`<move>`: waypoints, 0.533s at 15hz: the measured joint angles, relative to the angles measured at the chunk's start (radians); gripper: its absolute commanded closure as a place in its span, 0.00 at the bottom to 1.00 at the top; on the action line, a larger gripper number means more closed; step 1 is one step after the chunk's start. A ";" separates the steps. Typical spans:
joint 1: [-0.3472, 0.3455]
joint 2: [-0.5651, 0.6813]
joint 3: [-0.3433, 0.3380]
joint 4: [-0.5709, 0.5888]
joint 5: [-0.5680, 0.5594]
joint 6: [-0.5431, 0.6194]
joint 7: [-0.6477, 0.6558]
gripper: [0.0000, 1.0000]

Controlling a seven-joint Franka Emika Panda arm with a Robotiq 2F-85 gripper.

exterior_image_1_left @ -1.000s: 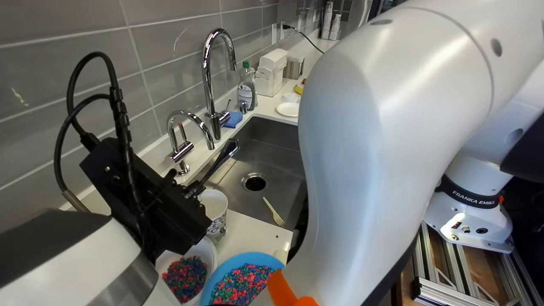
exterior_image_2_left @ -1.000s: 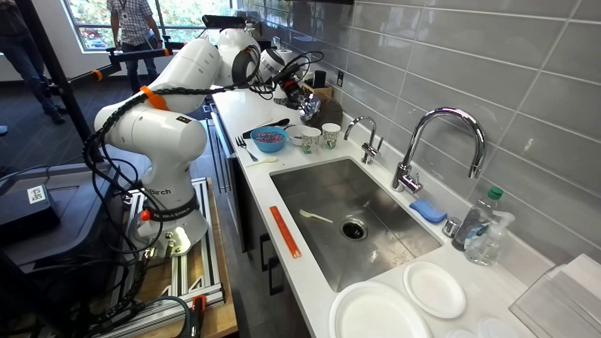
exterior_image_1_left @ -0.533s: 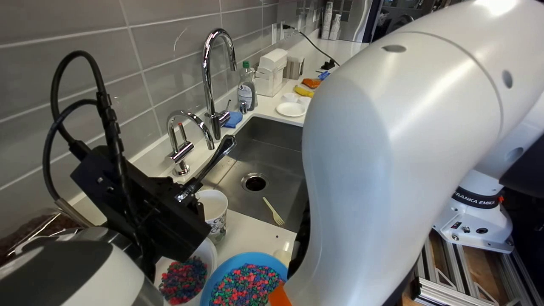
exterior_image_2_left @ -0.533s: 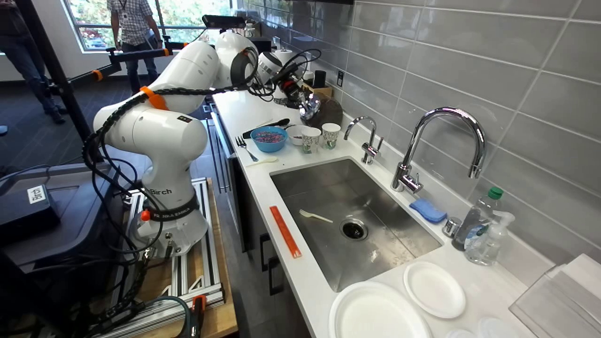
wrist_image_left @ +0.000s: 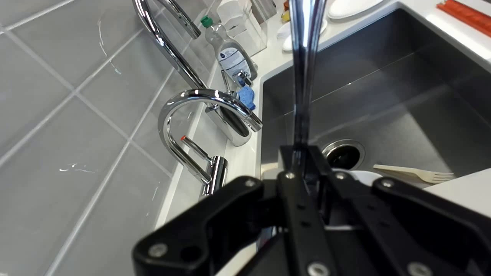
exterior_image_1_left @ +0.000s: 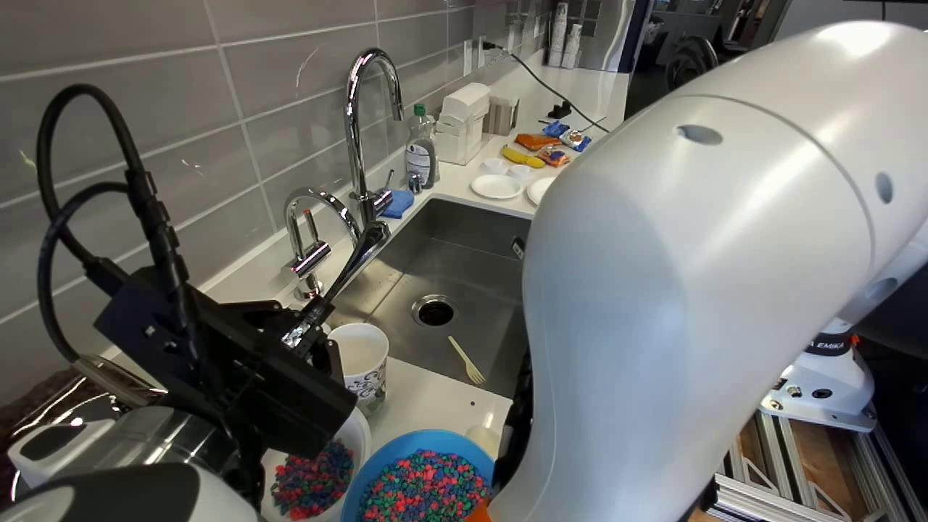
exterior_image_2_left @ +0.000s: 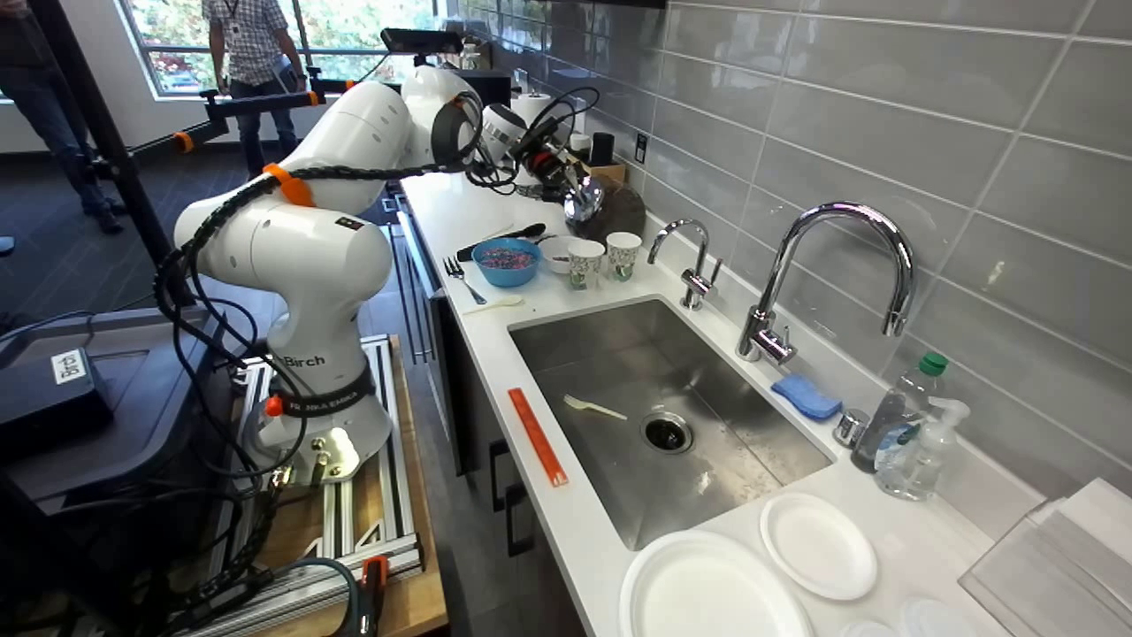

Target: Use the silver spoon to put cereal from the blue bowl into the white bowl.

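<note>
My gripper (wrist_image_left: 301, 155) is shut on the thin handle of the silver spoon (wrist_image_left: 305, 57), which stretches forward out of the top of the wrist view. In an exterior view the spoon (exterior_image_1_left: 353, 267) slants up towards the faucets, its end clear of both bowls. Whether anything lies on it cannot be told. Below the gripper, partly covered by it, is the white bowl (exterior_image_1_left: 360, 433) with coloured cereal (exterior_image_1_left: 319, 475) inside. Beside it stands the blue bowl (exterior_image_2_left: 506, 274), which holds plenty of cereal (exterior_image_1_left: 428, 482); both bowls rest on the counter.
Two patterned cups (exterior_image_2_left: 585, 267) stand by the white bowl, close beneath the gripper. A small faucet (exterior_image_1_left: 312, 259) and a tall faucet (exterior_image_1_left: 353, 123) rise along the tiled wall. The sink (exterior_image_2_left: 707, 389) holds a pale plastic fork (exterior_image_2_left: 594, 407). A metal fork (exterior_image_2_left: 462, 279) lies by the blue bowl.
My gripper and the spoon have shifted leftward in an exterior view, with the spoon's end now overlapping the faucets. The large arm link has swung right and down there. Both bowls stay put.
</note>
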 measured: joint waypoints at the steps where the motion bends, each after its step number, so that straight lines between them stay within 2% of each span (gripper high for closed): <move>1: 0.001 0.002 0.001 0.000 -0.012 0.000 -0.003 0.97; 8: 0.010 0.010 0.013 0.000 -0.074 0.000 -0.025 0.97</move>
